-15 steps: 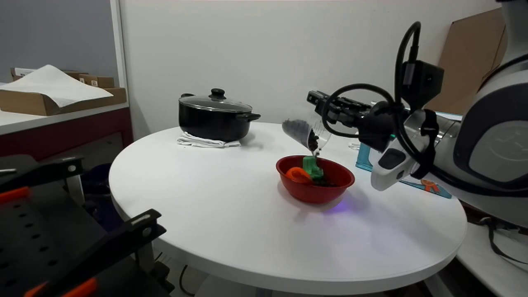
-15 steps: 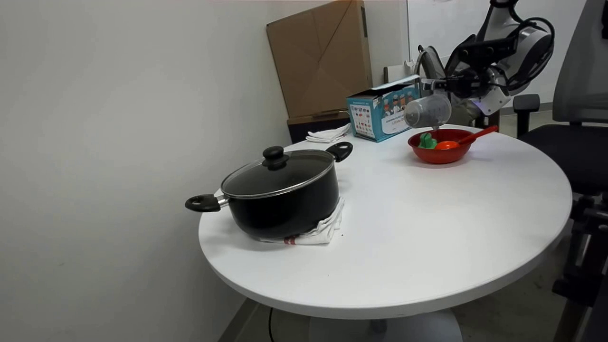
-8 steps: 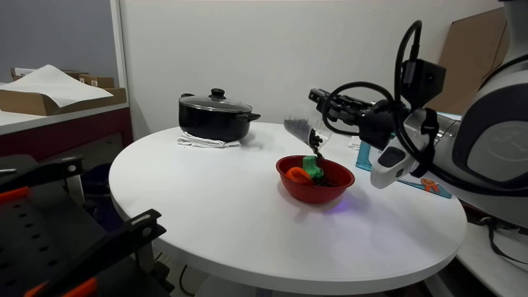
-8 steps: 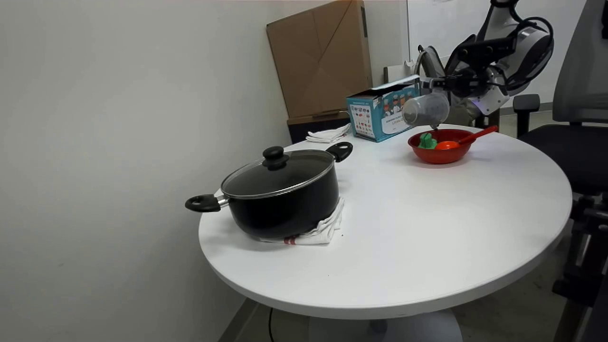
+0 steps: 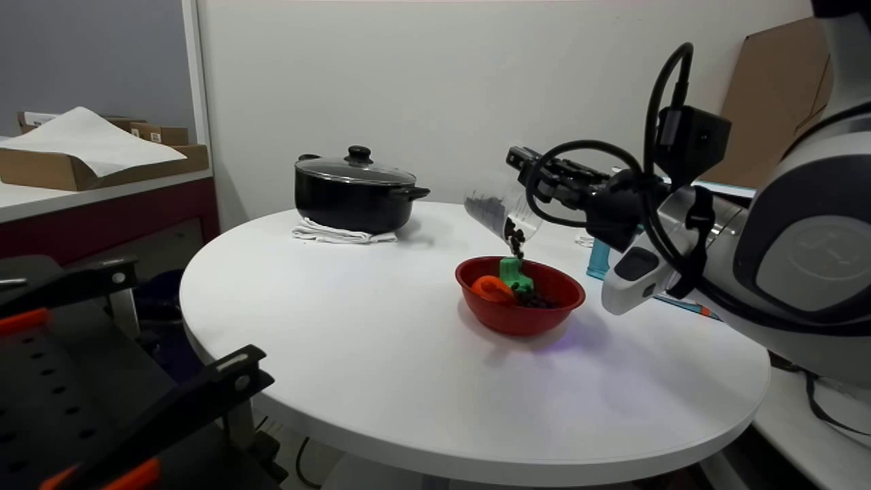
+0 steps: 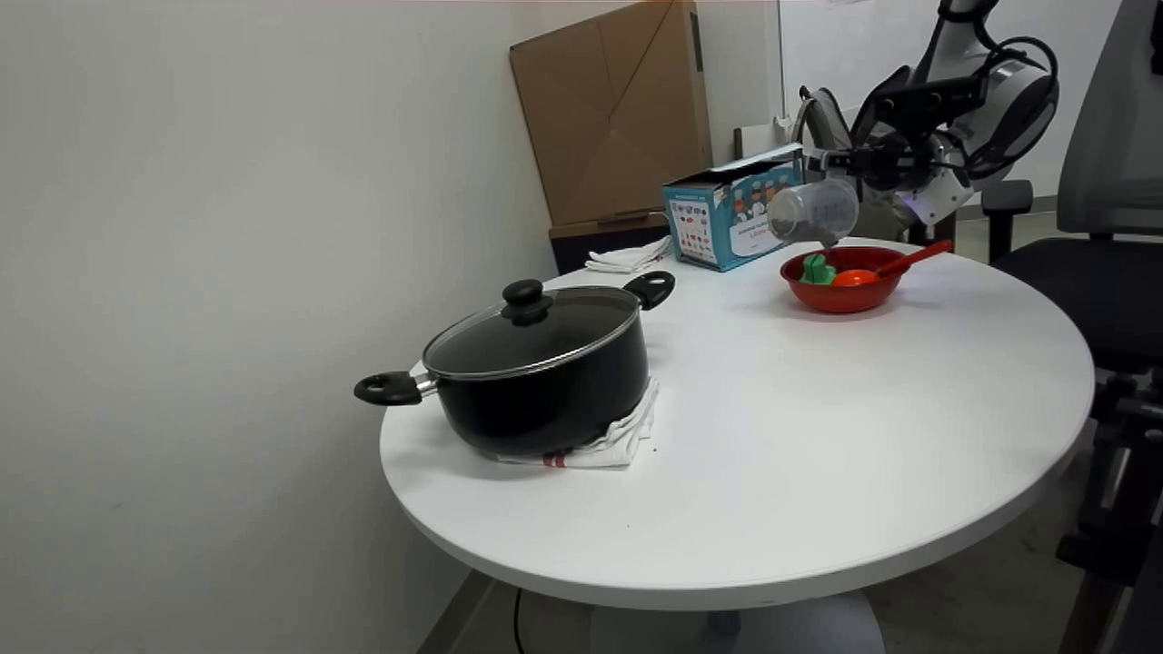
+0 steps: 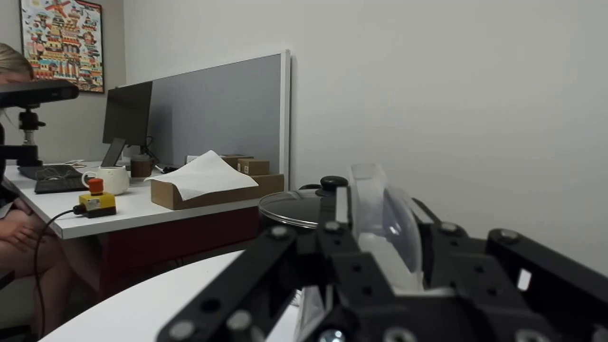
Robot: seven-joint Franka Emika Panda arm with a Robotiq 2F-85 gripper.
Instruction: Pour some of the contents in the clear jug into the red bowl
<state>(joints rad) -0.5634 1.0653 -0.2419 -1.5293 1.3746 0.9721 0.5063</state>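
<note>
Clear jug, one: is hanging just below the claw, tilted, lip lowest.
Claw: is gripping the jug, seemingly by its handle.
Contents, dark, granular: are tumbling from the lip beneath the claw; more are lying inside the jug.
Red bowl, one: is standing lower, below jug and claw, holding grains, a green piece and an orange piece.
Risks, judged: steeper tilting could be emptying everything rather than some; grains striking the green piece, or a lip drifting past the rim, could be scattering onto the table.
Black lidded pot: is sitting ahead of the claw, well apart.
</note>
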